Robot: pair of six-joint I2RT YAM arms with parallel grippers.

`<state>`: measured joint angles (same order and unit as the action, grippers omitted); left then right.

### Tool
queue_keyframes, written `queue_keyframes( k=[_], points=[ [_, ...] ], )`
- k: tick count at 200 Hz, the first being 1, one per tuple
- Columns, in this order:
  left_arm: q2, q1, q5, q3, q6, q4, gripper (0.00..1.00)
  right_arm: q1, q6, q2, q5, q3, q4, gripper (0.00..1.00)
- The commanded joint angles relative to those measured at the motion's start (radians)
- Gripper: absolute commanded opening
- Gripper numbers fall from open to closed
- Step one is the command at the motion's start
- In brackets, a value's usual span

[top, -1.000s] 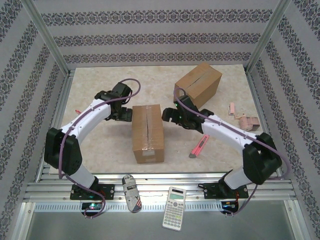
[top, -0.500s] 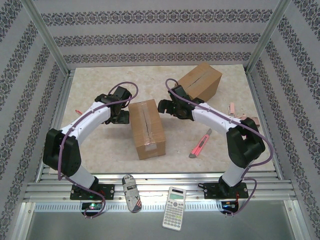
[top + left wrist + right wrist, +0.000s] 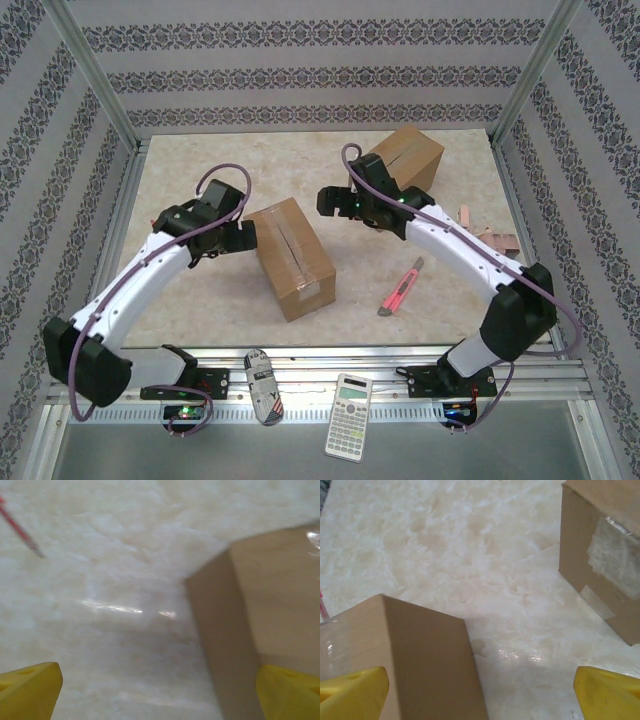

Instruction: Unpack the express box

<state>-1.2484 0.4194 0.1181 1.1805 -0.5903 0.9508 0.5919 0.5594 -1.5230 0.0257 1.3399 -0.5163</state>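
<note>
Shifted: sealed box point(image 3: 290, 256) is now lying rotated askew at worktop centre | Tools: left tool point(image 3: 241, 233) and right tool point(image 3: 330, 200) are flanking its far end, both spread, gripping nothing | Step: positioning box | Next: probably calling for the knife point(image 3: 399, 293) along the tape seam.

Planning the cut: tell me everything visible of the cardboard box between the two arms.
The cardboard box is a plain brown oblong carton, closed, with clear tape along its top seam and down its near end. It lies flat on the table, skewed, near end swung right. The open left gripper and right gripper flank its far end; neither holds it.
</note>
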Motion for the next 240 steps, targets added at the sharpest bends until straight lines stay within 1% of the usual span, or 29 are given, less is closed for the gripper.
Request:
queue_keyframes(
  k=[1,22,50,78,122,164,195,211,240],
  points=[
    [0.037,0.011,-0.192,-0.053,-0.035,-0.121,1.00,0.012,-0.036,0.042,0.013,-0.004,-0.073,0.95],
    [0.036,0.010,-0.235,-0.074,-0.048,-0.187,1.00,0.017,-0.026,0.067,-0.020,-0.020,-0.077,0.95],
    [0.026,0.011,-0.293,-0.121,-0.081,-0.324,1.00,0.049,-0.023,0.085,-0.062,-0.042,-0.061,0.95],
    [0.029,0.009,-0.290,-0.157,-0.112,-0.433,1.00,0.083,-0.023,0.086,-0.063,-0.049,-0.060,0.94],
    [0.019,-0.023,-0.292,-0.197,-0.130,-0.500,1.00,0.106,-0.013,0.091,-0.055,-0.077,-0.047,0.94],
    [-0.011,-0.063,-0.307,-0.253,-0.129,-0.558,1.00,0.119,-0.019,0.092,-0.034,-0.088,-0.057,0.93],
    [-0.015,-0.077,-0.332,-0.310,-0.141,-0.627,0.96,0.139,-0.029,0.089,-0.014,-0.087,-0.068,0.93],
    [-0.019,-0.079,-0.344,-0.332,-0.142,-0.651,0.93,0.157,-0.043,0.076,0.008,-0.065,-0.092,0.93],
    [-0.016,-0.078,-0.367,-0.371,-0.151,-0.684,0.92,0.212,-0.084,0.020,0.080,0.021,-0.169,0.93]
  ],
)
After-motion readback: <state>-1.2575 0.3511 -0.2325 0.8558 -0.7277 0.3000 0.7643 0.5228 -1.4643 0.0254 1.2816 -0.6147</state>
